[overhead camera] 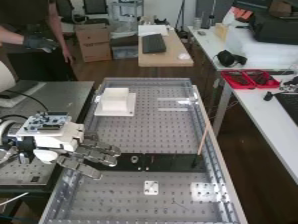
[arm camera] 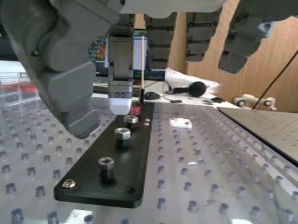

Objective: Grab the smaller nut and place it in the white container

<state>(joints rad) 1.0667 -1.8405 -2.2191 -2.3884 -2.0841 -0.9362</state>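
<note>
- The robot hand [overhead camera: 98, 156] is open and empty, its fingers spread and only loosely bent; in the high view it reaches in over one end of the black bar [overhead camera: 174, 162].
- In the wrist view, the thumb [arm camera: 74, 97] hangs beside the row of parts, with a wide gap between it and the fingers [arm camera: 160, 47].
- Around the smaller nut [arm camera: 106, 163] there is bare bar on both sides, and the bar's rounded end lies just past it, with a small brassy screw head [arm camera: 68, 184] near the corner (an easy thing to mistake for a part).
- On its other side, the larger nut [arm camera: 122, 133] stands next in the row, a gap between them, and the bearing [arm camera: 131, 119] stands beyond that.
- The smaller nut sits level on a short upright post, its top turned up and its six-sided rim facing outward; the post's long axis is vertical.
- From the hand, the nut lies lower, beneath the level of the thumb tip and apart from it.
- Farther out, a thin stick [overhead camera: 203, 136] slants up from the bar's far end, near the bench's side rail [overhead camera: 222, 162].
- The white container [overhead camera: 116, 96] sits well apart from the bar, up the bench on a flat white plate [overhead camera: 106, 113].
</note>
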